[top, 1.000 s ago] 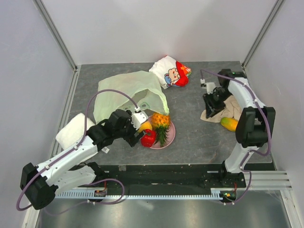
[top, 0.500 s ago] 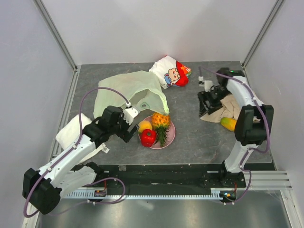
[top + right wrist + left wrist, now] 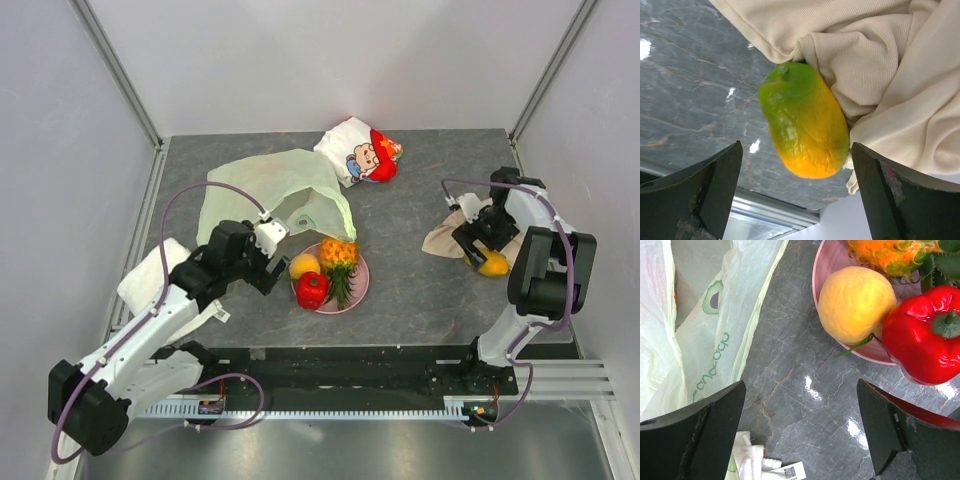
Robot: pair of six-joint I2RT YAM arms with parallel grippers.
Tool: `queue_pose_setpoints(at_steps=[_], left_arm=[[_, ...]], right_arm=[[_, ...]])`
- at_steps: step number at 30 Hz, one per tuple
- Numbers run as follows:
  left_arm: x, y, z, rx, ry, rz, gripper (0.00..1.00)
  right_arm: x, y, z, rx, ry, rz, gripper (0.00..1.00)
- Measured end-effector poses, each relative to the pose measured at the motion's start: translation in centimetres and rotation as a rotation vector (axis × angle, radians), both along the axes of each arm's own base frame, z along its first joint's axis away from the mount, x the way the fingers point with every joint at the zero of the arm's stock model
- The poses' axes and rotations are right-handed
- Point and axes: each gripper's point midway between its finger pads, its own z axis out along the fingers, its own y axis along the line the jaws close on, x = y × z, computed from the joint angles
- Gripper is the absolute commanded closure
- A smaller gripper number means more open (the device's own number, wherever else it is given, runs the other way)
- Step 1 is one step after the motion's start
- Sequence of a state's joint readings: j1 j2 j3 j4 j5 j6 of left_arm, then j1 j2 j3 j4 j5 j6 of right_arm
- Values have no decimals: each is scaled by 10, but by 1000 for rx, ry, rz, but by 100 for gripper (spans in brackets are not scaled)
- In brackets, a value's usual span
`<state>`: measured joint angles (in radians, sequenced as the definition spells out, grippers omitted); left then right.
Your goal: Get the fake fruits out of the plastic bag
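The pale-green plastic bag (image 3: pixel 275 190) lies crumpled at the back left, and its edge (image 3: pixel 700 315) shows in the left wrist view. A pineapple (image 3: pixel 338 255), a yellow fruit (image 3: pixel 856 304) and a red pepper (image 3: pixel 925 337) sit on the pink plate (image 3: pixel 362 285). My left gripper (image 3: pixel 800 435) hangs open over bare table between bag and plate, holding nothing. A green-and-orange mango (image 3: pixel 805 127) lies at the right beside a beige cloth (image 3: pixel 880 60). My right gripper (image 3: pixel 797 195) is open just above the mango, one finger on each side and apart from it.
A white-and-red cartoon pouch (image 3: pixel 360 150) lies at the back centre. A folded white towel (image 3: pixel 155 275) sits at the left edge, its labelled corner (image 3: pixel 752 460) under my left gripper. The mango lies close to the table's right edge and the side wall.
My right gripper has opened wide and swung from over the cloth to the right, above the mango. My left gripper has drawn back leftward from the plate.
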<state>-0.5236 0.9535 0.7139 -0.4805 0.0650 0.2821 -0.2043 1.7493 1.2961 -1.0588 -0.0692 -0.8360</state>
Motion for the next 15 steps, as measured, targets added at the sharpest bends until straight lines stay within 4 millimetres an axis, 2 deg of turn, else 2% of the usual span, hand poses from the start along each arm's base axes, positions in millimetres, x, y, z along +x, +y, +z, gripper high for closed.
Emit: queue_pose_setpoints(at_steps=[3,4,6,7,10,12,15], left_arm=[[-1,-1,3,-11,-6,-5,2],[-2,-1,4,-16,-6,-9,2],[-3,-2,5,-22,-10,-16,5],[-5,-2,5,-25,-13,-30,6],[-15,0,-1,-15,-18,-75,9],[-23,2,-8,-2,-19,-116,12],[-37,1,-15,8,-4,-185,15]], right_arm=[[-2,-5,-13,-27,-3,25,17],[-4,-5,-18,-33,1,33,26],[-8,-6,-21,-39,12,41,34],[-7,-6,-21,-38,11,38,41],[-1,0,-14,-8,1,11,49],[12,11,-3,38,-18,-22,50],[38,44,17,171,-48,-88,51]])
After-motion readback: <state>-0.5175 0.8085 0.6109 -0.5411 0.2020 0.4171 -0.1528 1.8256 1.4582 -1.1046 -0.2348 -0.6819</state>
